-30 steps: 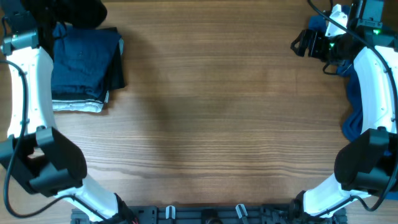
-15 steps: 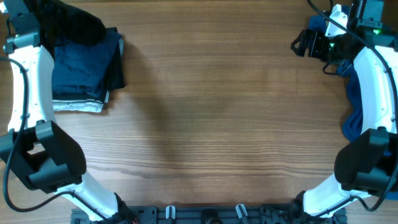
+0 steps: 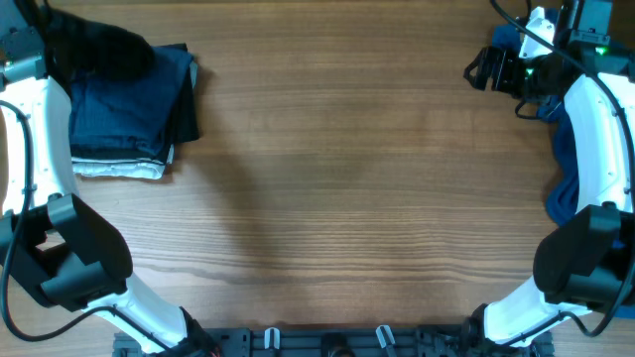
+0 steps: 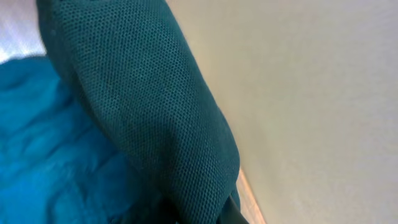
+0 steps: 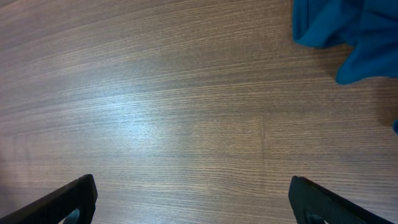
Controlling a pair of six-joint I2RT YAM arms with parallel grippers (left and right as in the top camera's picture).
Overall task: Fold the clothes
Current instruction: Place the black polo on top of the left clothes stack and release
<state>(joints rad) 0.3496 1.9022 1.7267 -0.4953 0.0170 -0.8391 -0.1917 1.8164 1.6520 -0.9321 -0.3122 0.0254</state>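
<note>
Clothes are being folded, and one step looks nearly done. A black shirt is held bunched up at the far left corner of the table, just over the back edge of a neat pile of folded things. The left claw is hidden by the cloth in the overhead view. Its fingers are not seen in the wrist view either — dark cloth, very close, fills much of it. That claw is closed tight, and the shirt seems to be pinched in it.

The right claw is spread wide and nothing is held in it. It hangs over bare table at the far right. A blue shirt is draped along the right edge, near that arm.

The step in hand, it seems, is the putting of the black shirt onto the pile. For the next move, the shirt should be lowered flat on top and let go — gently, so the pile is not knocked crooked. After that, the blue shirt could be pulled to the middle and spread out.
</note>
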